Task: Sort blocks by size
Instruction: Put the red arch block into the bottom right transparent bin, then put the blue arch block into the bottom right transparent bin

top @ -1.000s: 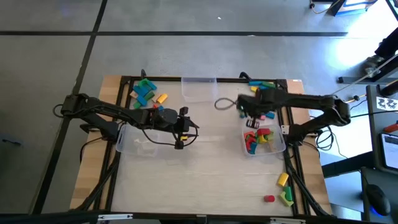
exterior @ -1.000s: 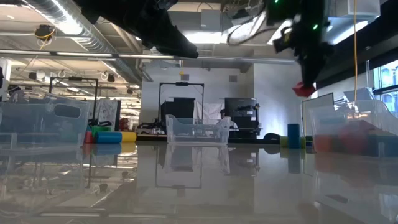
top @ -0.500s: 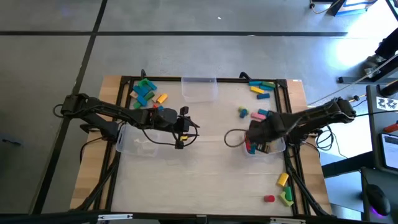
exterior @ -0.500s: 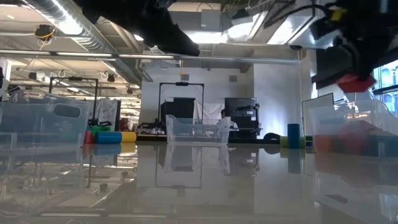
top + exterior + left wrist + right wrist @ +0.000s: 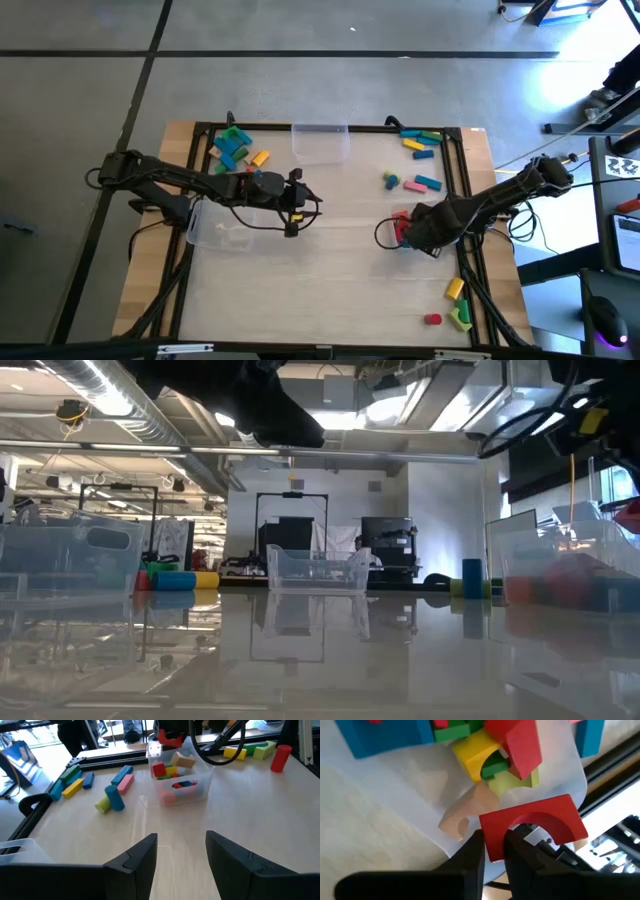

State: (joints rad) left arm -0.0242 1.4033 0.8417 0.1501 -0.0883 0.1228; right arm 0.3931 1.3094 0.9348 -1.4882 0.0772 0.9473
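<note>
From above, my right gripper [image 5: 408, 232] hangs over the clear plastic bin [image 5: 447, 238] of blocks [image 5: 402, 228] while my left gripper [image 5: 297, 204] waits mid-table, fingers apart and empty; in the right wrist view my fingers [image 5: 472, 857] pinch a smooth red arch block [image 5: 532, 825] above the bin's glossy jumble

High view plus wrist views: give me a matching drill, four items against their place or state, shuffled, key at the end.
Items:
1. red arch block
2. left gripper
3. red cylinder
4. empty clear bin

Place or state:
A. at the far edge of the table, middle
B. open, holding nothing, over bare table
C. pinched in the right gripper above the bin of blocks
D. on the table near the front right corner

Pairs: 1-C, 2-B, 3-D, 4-A
</note>
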